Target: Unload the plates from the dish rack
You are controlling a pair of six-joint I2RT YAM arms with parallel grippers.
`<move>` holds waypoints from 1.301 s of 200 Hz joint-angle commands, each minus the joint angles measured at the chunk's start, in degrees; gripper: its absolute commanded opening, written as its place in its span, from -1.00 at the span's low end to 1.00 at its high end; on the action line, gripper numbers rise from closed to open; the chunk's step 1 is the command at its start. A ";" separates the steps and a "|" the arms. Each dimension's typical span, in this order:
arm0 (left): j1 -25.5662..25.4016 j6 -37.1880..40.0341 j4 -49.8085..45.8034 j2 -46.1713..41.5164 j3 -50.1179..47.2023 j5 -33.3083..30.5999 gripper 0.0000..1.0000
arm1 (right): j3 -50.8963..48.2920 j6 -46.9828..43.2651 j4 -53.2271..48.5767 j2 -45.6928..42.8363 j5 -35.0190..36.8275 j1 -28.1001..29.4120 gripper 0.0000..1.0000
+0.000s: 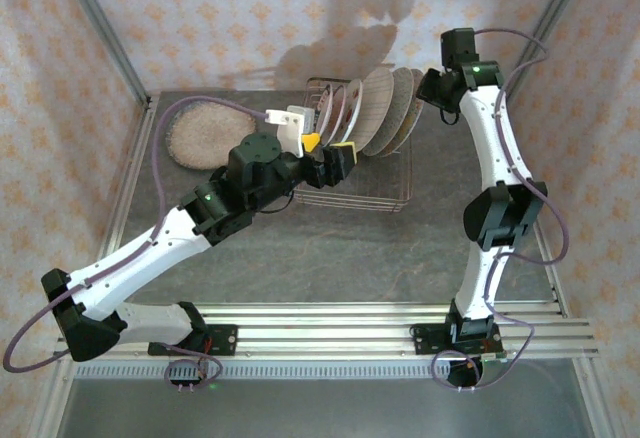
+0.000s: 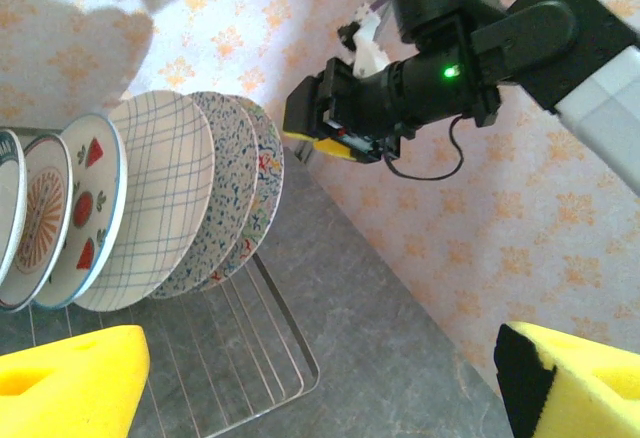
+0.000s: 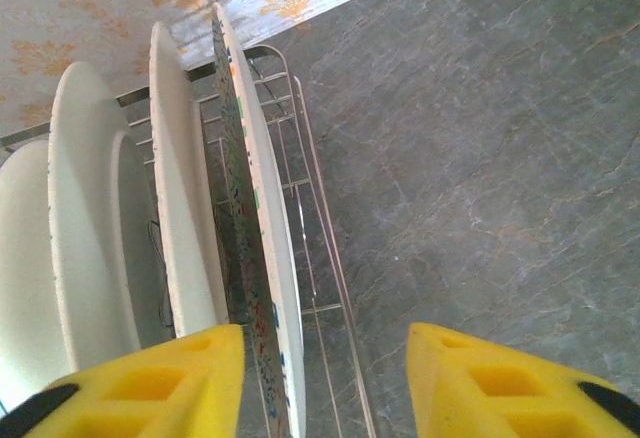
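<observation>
The dish rack (image 1: 385, 193) stands at the back middle of the table with several plates (image 1: 378, 108) upright in it. In the left wrist view the row reads: small white plates with red marks (image 2: 85, 208), a plaid-lined plate (image 2: 155, 198), a blue-speckled plate (image 2: 225, 193) and an end plate (image 2: 262, 173). My right gripper (image 1: 425, 88) hangs over that end plate (image 3: 275, 288), open, with its yellow fingers (image 3: 150, 383) on either side of the rim and the right finger well clear. My left gripper (image 1: 330, 148) stands wide open over the rack's near side, with nothing between its fingers (image 2: 70, 388).
A speckled brown plate (image 1: 205, 136) lies flat on the table at the back left. Patterned walls close in the back and sides. Bare grey table (image 1: 330, 258) lies in front of the rack. The rack's wire floor (image 2: 270, 358) right of the plates holds nothing.
</observation>
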 commanded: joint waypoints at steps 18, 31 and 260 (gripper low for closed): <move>-0.29 2.02 2.56 -0.36 0.34 -1.55 0.80 | 4.69 -0.79 -1.27 3.41 -4.55 -1.23 -0.21; -0.33 1.89 2.58 -0.23 0.34 -1.60 0.80 | 5.88 -0.84 -1.80 4.71 -5.68 -1.50 -0.23; -0.34 0.62 3.04 1.34 1.31 -1.67 0.80 | 10.87 0.49 -1.72 12.18 -13.55 -2.64 -0.61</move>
